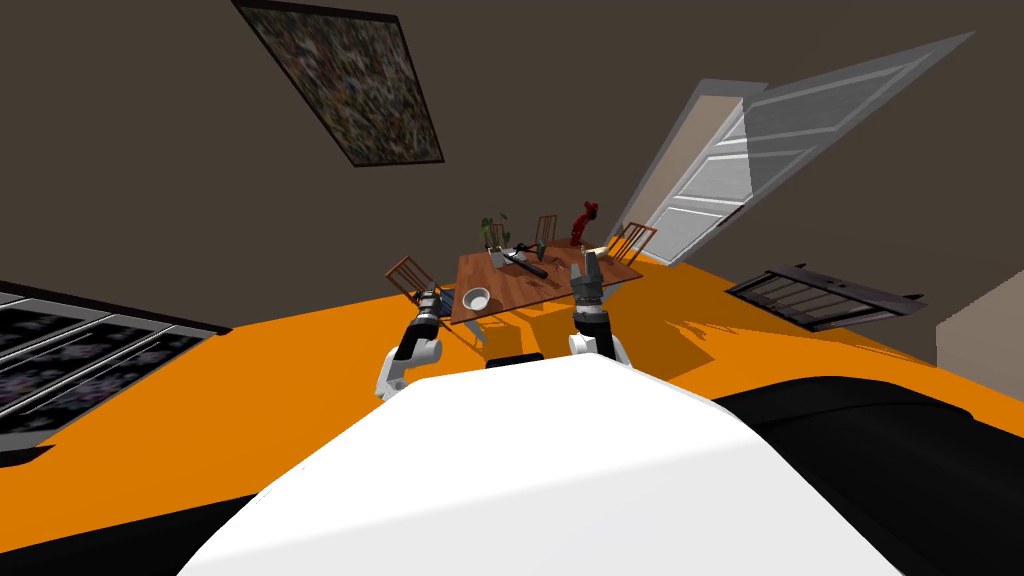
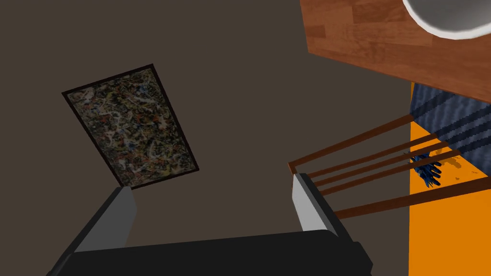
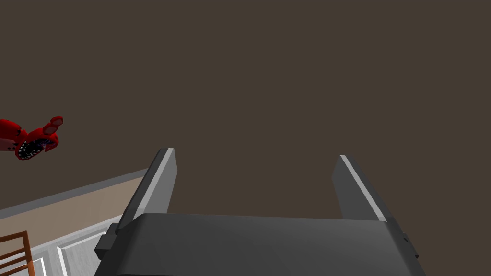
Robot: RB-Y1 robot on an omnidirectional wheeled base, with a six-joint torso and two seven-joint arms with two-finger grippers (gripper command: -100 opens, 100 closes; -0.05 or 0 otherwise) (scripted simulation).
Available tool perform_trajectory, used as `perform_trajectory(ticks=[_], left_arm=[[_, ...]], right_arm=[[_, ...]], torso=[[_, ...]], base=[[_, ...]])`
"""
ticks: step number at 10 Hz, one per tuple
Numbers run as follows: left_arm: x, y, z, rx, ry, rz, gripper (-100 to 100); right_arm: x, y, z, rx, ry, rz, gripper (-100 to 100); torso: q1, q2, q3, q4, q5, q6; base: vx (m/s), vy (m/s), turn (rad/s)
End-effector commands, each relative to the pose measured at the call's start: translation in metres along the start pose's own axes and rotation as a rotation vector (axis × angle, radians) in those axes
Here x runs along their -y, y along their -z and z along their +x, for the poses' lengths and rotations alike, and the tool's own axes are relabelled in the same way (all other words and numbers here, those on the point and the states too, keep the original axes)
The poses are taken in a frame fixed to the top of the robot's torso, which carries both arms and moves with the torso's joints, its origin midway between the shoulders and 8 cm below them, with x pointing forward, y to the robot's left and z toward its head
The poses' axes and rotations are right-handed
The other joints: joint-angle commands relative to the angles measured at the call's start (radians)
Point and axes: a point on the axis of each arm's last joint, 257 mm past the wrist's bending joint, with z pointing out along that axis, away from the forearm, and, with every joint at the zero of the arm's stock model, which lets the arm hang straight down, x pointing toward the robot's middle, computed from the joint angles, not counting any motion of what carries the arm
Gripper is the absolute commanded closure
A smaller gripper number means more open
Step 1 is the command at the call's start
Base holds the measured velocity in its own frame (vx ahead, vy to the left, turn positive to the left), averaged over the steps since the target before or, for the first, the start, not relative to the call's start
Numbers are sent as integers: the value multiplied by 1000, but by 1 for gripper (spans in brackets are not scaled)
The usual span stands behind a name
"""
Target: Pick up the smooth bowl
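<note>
The smooth white bowl [image 1: 476, 298] sits near the front left corner of the wooden table [image 1: 545, 285]. In the left wrist view its rim [image 2: 446, 21] shows on the tabletop [image 2: 364, 43], off to the side of my fingers. My left gripper [image 1: 432, 298] [image 2: 213, 211] is open and empty, just left of the bowl, over a chair back [image 2: 374, 165], apart from the bowl. My right gripper [image 1: 588, 268] [image 3: 254, 187] is raised over the table's front right part, open and empty.
Wooden chairs [image 1: 408, 275] stand around the table. A potted plant [image 1: 495, 238], a dark long object [image 1: 528, 264] and a red figure [image 1: 583, 222] are at its far side. An open white door [image 1: 720, 190] is to the right. The floor [image 1: 250, 380] is orange.
</note>
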Motion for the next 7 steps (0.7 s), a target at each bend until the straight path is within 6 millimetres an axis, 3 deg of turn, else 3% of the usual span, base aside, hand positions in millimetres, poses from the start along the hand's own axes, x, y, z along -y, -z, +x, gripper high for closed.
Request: perform_trajectory(ticks=[1, 7], left_arm=[[-12, -1, 1, -6, -4, -44, -100], [-65, -8, 5, -35, -26, -232, -100]], right_arm=[[0, 0, 0, 0, 0, 0, 0], [0, 0, 0, 0, 0, 0, 0]], torso=[[0, 0, 0, 0, 0, 0], [0, -1, 0, 0, 0, 0]], base=[[19, -11, -20], [26, -12, -27]])
